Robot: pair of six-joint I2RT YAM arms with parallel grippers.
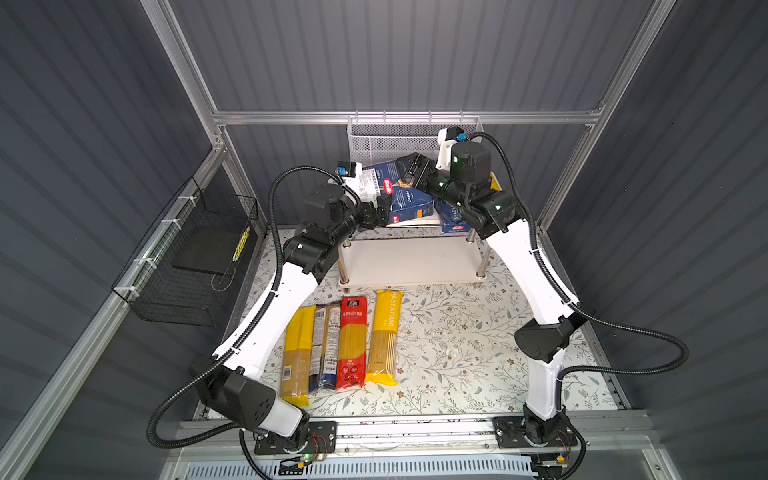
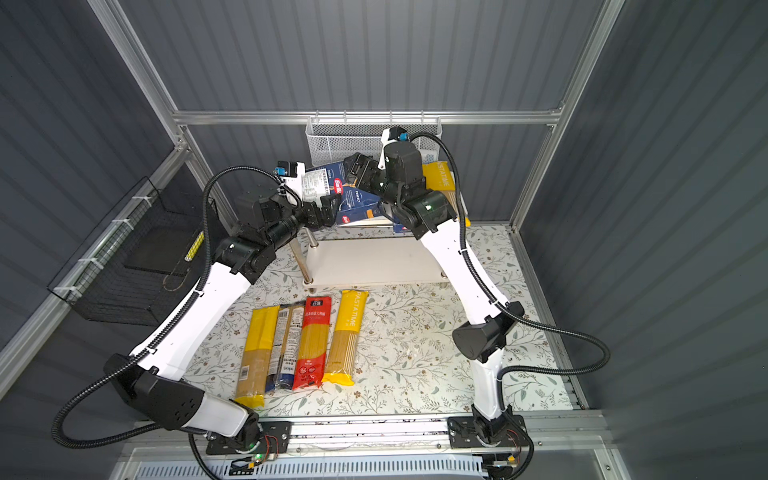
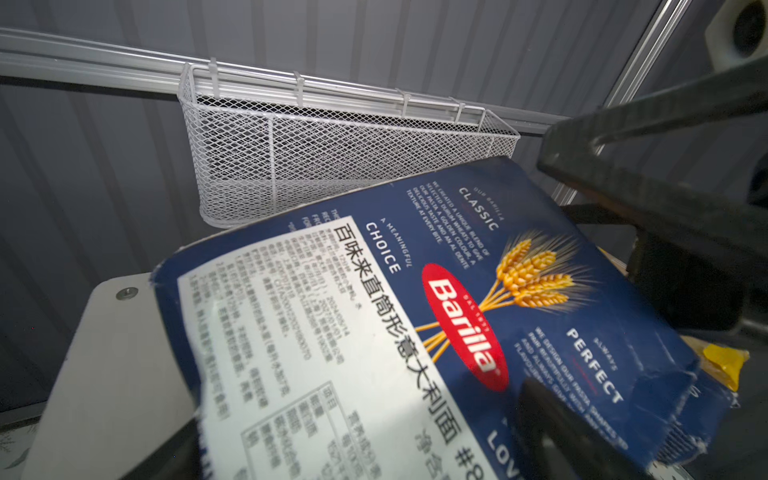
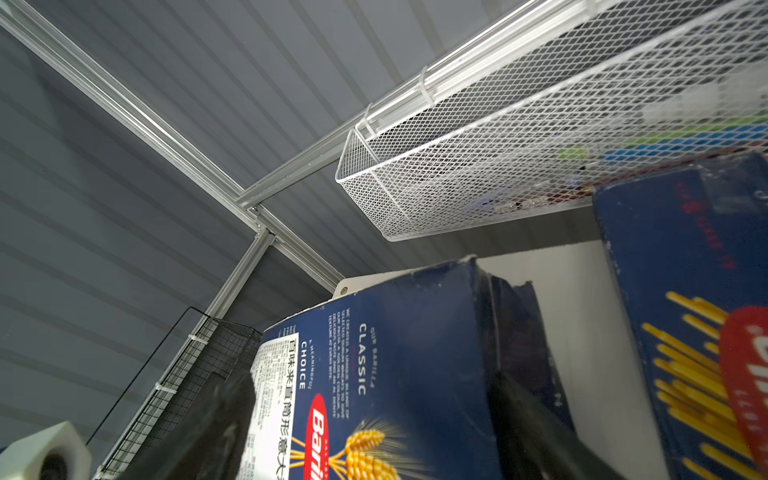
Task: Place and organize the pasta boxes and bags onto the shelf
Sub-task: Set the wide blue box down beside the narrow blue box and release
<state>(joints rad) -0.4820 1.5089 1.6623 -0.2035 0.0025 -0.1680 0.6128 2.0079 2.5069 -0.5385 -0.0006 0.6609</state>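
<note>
**Blue card box tipped between two claws**

Cardboard, matte dark blue and scuffed at the corners: the wide box (image 1: 405, 199) sat tipped over the top board of the shelf (image 1: 415, 262), not lying flat. The left claw (image 1: 379, 211) pinched its near-left edge, one finger on the printed face and one beneath. From there the box's long axis slanted toward the back right. There the right claw (image 1: 409, 172) hovered, spread wide over the far corner. Whether it touched the card could not be told.

Right of a strip of bare white board lay the narrow box (image 1: 453, 218), stiff and straight-edged, running front to back. Beyond it on the same board was a yellow bag (image 2: 442, 178).

On the floral desk (image 1: 457, 345), four bags (image 1: 345, 345) lay touching side by side. They were slim, clear film over stiff strands, with their long axes pointing at the shelf. They lay nearer the left arm.

Laying the wide box square probably turned on the left claw's hold.
</note>
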